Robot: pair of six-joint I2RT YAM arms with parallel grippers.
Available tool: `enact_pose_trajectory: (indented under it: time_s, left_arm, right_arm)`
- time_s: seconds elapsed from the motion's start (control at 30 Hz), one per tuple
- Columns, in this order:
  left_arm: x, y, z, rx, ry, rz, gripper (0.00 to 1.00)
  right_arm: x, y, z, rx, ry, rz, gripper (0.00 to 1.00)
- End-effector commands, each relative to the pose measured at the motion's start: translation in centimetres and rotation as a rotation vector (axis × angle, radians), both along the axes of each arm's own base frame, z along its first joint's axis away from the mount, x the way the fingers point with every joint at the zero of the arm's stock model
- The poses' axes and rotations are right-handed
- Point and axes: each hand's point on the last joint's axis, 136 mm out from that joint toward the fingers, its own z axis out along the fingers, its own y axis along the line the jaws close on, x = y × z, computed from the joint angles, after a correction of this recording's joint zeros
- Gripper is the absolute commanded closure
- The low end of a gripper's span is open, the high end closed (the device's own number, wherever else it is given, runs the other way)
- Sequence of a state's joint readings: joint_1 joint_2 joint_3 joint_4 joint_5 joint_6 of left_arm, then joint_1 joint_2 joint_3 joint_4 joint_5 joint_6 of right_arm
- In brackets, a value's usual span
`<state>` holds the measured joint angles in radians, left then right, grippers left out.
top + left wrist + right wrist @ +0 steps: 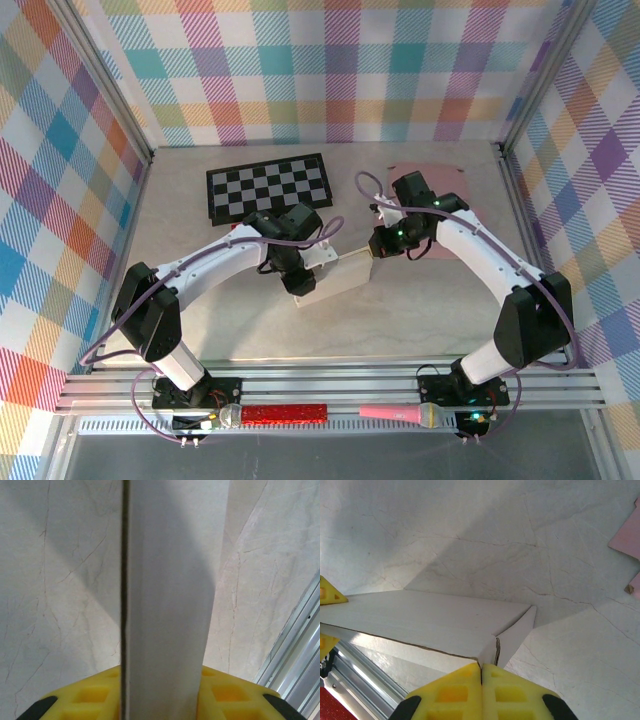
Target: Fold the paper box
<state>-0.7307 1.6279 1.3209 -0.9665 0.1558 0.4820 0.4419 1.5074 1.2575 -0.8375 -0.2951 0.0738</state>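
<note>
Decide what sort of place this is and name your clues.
Probably a robot test cell: plaid walls enclose a marble-look table, aluminium rails edge it, and a left arm and right arm are mounted there.

Pastel plaid walls [320, 70] enclosing three sides; pale veined worktop [420, 320] lying unevenly lit; aluminium rails [330, 385] running along near edge.

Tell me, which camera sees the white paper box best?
The top external view: nearly the whole paper box shows from above there. The left wrist view is very close and gives one panel almost edge-on. The right wrist view gives a flat face and one corner.
</note>
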Motion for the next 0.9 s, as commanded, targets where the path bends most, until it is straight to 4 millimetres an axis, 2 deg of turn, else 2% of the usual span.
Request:
enact_pose_trajectory:
  time_s: [0.0, 0.13, 0.27, 0.4, 0.6, 0.73, 0.8, 0.87]
  left_arm:
    - [0.4, 0.2, 0.6, -0.027, -0.004, 0.037, 0.69]
    - [0.6, 0.2, 0.4, -0.027, -0.004, 0.042, 0.69]
    - [0.7, 0.3, 0.3, -0.022, -0.007, 0.044, 0.69]
    - [0.9, 0.2, 0.4, -0.036, -0.013, 0.046, 0.62]
    - [1.4, 0.3, 0.7, -0.044, -0.031, 0.070, 0.57]
    - [1.9, 0.0, 1.5, -0.102, -0.025, 0.115, 0.53]
    - [2.2, 0.0, 2.2, -0.137, -0.037, 0.147, 0.30]
    - [2.6, 0.0, 2.9, -0.175, -0.062, 0.173, 0.27]
  right_arm:
    - [-1.3, 0.8, 0.6, 0.025, 0.020, -0.026, 1.00]
    - [-1.6, 0.8, 0.0, 0.003, 0.021, -0.055, 1.00]
    - [-1.8, 0.0, -1.1, -0.041, -0.001, -0.075, 1.00]
    - [-1.6, -0.9, -2.0, -0.073, -0.057, -0.076, 1.00]
    - [-1.1, -0.5, -1.7, -0.077, -0.092, -0.069, 1.00]
    - [-1.1, -0.4, -2.2, -0.096, -0.090, -0.072, 1.00]
    - [-1.0, -0.3, -2.2, -0.104, -0.091, -0.080, 1.00]
    - [-0.8, -0.3, -1.9, -0.108, -0.093, -0.092, 1.00]
